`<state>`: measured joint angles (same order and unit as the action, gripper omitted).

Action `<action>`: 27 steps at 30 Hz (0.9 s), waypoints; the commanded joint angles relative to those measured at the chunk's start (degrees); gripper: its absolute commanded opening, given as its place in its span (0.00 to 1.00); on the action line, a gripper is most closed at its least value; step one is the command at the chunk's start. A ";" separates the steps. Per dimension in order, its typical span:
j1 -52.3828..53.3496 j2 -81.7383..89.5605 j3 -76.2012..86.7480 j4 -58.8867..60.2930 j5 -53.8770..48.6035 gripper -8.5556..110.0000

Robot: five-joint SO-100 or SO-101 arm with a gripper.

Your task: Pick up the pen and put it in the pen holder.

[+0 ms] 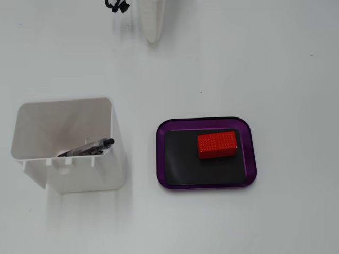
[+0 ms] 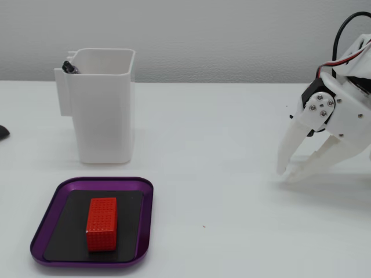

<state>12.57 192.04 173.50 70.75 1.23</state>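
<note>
The dark pen (image 1: 87,147) lies slanted inside the white pen holder (image 1: 85,179) at the left of a fixed view. Its end rests against the holder's front wall. In the other fixed view only the pen's dark end (image 2: 69,66) peeks over the rim of the holder (image 2: 104,116). My white gripper (image 2: 285,174) is far to the right of the holder, low over the table, with its fingertips together and nothing between them. In a fixed view only its tip (image 1: 153,36) shows at the top edge.
A purple tray (image 1: 161,159) with a black mat holds a red block (image 1: 216,144) to the right of the holder. In the other fixed view the tray (image 2: 145,191) and block (image 2: 102,223) sit in front of the holder. A dark object (image 2: 3,131) lies at the left edge.
</note>
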 commanded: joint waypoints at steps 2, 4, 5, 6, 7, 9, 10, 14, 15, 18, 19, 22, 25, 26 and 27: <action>0.26 3.08 0.70 0.18 0.18 0.07; 0.26 3.25 0.70 0.09 0.53 0.07; 0.44 3.25 0.79 0.00 0.53 0.07; 0.44 3.25 0.79 -0.09 0.26 0.07; 0.35 3.25 0.79 -0.09 0.00 0.07; 0.26 3.25 0.79 -0.09 -0.09 0.07; 0.26 3.25 0.79 -0.09 -0.09 0.07; 0.26 3.25 0.79 -0.09 -0.09 0.07; 0.26 3.25 0.79 -0.09 -0.09 0.07; 0.26 3.25 0.79 -0.09 -0.09 0.07; 0.26 3.25 0.79 -0.09 -0.09 0.07; 0.26 3.25 0.79 -0.09 -0.09 0.07; 0.26 3.25 0.79 -0.09 -0.09 0.07; 0.26 3.25 0.79 -0.09 -0.09 0.07; 0.26 3.25 0.79 -0.09 -0.09 0.07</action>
